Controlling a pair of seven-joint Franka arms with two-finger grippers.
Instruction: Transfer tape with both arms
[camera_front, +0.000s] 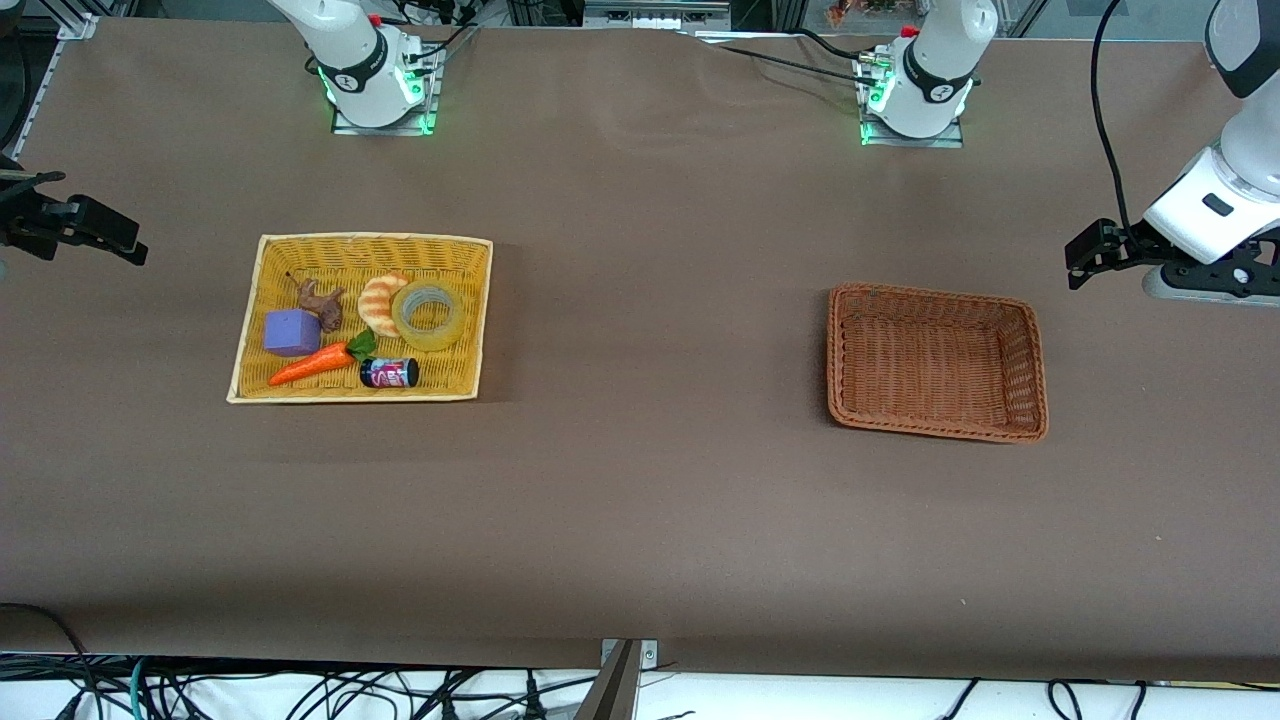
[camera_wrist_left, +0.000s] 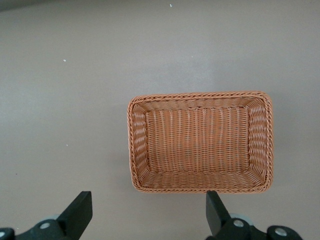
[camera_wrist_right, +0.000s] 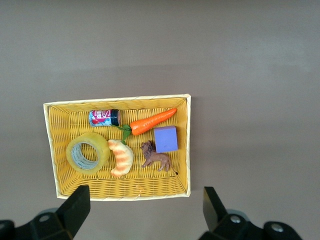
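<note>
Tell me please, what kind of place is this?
Probably a robotics lab bench, not a home: two arms bolted to a brown-covered table, loose cables along its edge, and toy props in a yellow tray beside an empty brown basket.

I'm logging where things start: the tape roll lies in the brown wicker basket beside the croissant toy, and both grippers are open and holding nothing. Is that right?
Not quite. The tape roll lies in the yellow tray, beside the croissant toy; the front view shows the brown wicker basket holding nothing. The rest stands: the left gripper and right gripper are open and hold nothing.
</note>
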